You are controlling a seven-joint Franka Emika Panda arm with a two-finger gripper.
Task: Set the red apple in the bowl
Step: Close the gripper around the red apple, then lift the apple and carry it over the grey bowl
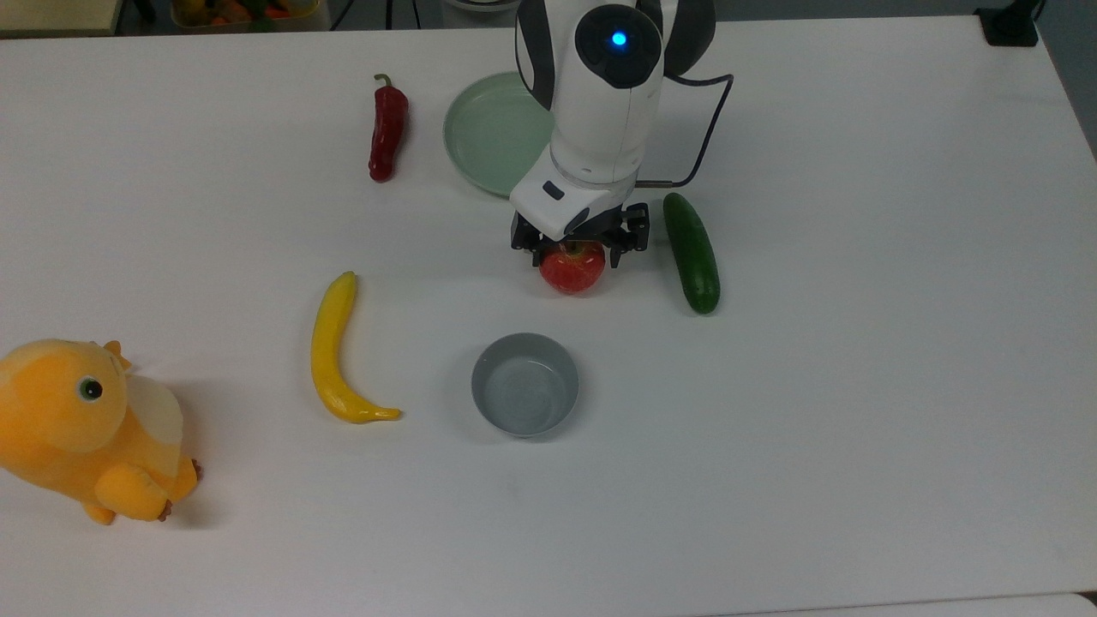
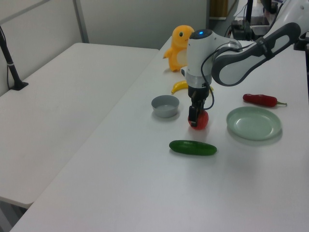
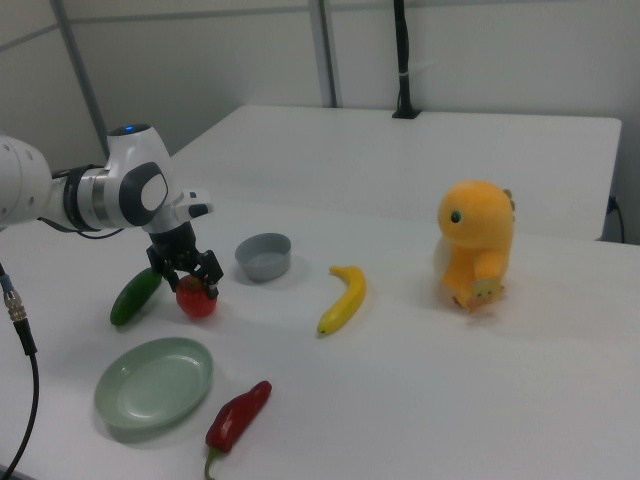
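Gripper (image 1: 577, 249): black fingers down either side of the apple, jaws wide open, not yet gripping it.
Apple (image 1: 572, 269): round, glossy red, sitting on the table between the fingers, its top tucked under the gripper.
Cucumber (image 1: 692, 252): long, dark green, smooth, just beside the apple on the top view's right.
Bowl (image 1: 524, 395): small, round, grey, straight-sided, apart from the apple, nearer the top view's bottom edge.
Plate (image 1: 488, 133): shallow, pale green, behind the arm.
Table (image 1: 857, 343): flat, matte white.

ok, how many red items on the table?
2. A round glossy red apple under the claw, near the top view's centre; a long dark-red chili pepper beside the shallow pale-green plate, on the top view's left.
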